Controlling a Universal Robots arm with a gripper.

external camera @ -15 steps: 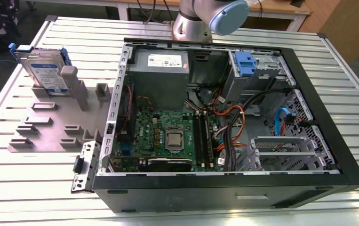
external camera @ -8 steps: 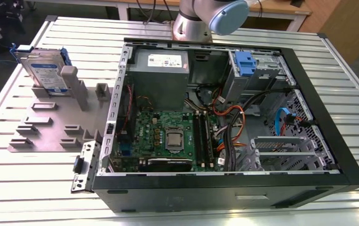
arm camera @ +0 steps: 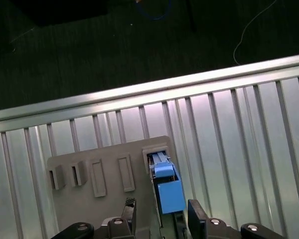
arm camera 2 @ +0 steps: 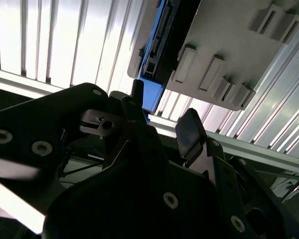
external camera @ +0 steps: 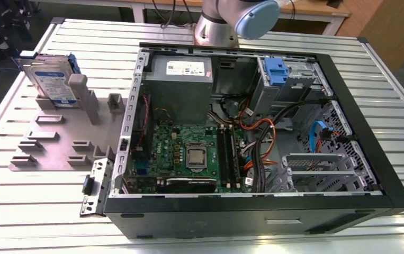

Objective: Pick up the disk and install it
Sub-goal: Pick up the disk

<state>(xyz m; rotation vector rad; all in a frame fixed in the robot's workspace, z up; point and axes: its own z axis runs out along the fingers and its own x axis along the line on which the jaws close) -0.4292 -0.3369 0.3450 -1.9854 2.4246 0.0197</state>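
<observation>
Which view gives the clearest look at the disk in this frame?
The exterior view: the disk stands upright in the grey holder, label facing the camera. Both wrist views see it edge-on, mainly its blue bracket.

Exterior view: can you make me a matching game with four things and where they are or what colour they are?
Things:
1. disk
2. circuit board
3. rack
4. power supply

Clues:
A. green, lying flat inside the computer
B. grey box inside the computer
C. upright, blue-framed, outside the computer
D. grey plate lying on the table

Pairs: 1-C, 2-A, 3-D, 4-B
</observation>
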